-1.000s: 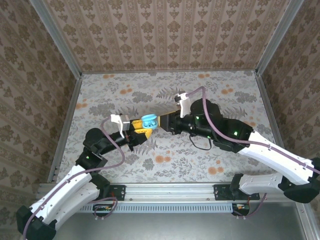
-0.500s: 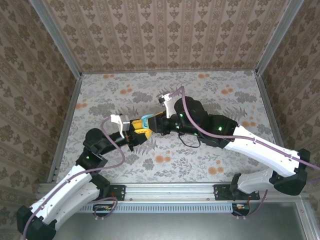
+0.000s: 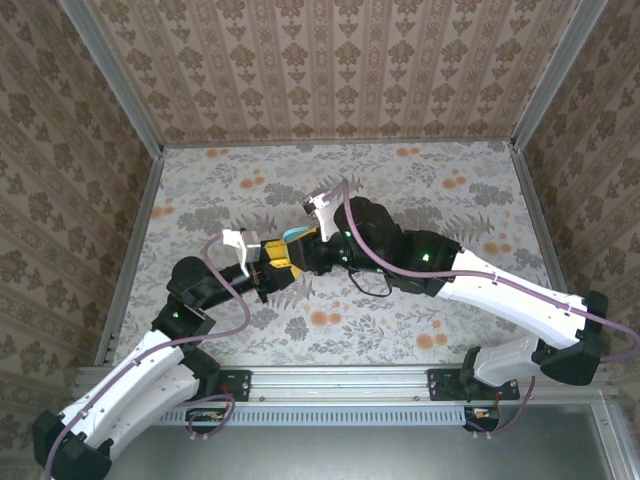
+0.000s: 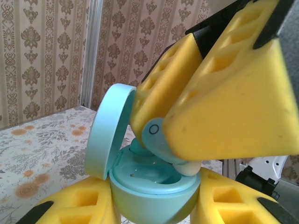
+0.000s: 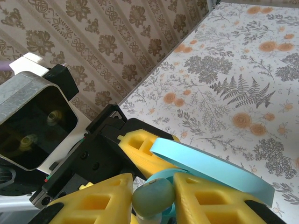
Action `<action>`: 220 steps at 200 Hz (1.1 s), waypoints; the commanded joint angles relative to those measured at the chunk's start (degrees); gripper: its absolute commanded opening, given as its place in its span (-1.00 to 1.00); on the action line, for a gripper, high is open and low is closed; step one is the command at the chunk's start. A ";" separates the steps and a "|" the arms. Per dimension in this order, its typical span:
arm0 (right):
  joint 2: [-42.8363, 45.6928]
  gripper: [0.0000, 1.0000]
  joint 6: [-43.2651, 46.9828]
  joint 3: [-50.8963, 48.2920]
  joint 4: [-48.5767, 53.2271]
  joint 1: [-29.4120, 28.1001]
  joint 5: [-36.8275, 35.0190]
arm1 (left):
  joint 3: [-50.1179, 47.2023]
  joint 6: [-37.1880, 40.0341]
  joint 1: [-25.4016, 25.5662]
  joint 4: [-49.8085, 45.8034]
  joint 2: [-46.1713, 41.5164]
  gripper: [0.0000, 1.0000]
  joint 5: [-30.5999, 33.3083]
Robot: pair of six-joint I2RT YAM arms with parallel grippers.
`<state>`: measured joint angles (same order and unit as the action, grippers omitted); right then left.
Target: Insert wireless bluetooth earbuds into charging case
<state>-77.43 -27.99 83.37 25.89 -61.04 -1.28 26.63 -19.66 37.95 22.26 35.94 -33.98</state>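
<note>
Two grippers meet mid-frame: the left gripper [image 4: 154,205] clamps an open teal plastic charging case [image 4: 149,184], and the right gripper [image 5: 154,200] pinches a small teal earbud [image 4: 156,140] at its cavity; insertion is under way, and the next move probably calls for seating, then release.

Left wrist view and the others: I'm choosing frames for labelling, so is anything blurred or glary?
Left wrist: teal case crisp, no harsh glare, even light. Right wrist: the earbud close up is soft, the table sharp. Top external: evenly lit, faint shadows only.

earbud [image 4: 156,140] half hidden, case [image 3: 292,235] mostly covered
</note>
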 commanded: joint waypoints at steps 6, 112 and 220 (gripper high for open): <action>-0.94 -0.42 1.95 1.40 1.27 -0.76 -2.13 | 0.20 1.11 0.64 2.20 -0.95 -0.53 0.02; -0.88 -0.42 -2.49 -1.82 -5.36 -1.38 -2.47 | 0.03 1.51 0.99 1.08 -1.30 -0.52 0.85; -0.32 -0.42 -2.77 -6.26 -6.03 -2.40 -4.68 | 0.09 1.82 1.05 0.09 -2.30 -0.52 1.61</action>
<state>-77.65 -30.20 79.15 19.55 -62.50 -5.02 26.20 -19.25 38.57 19.20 35.00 -32.08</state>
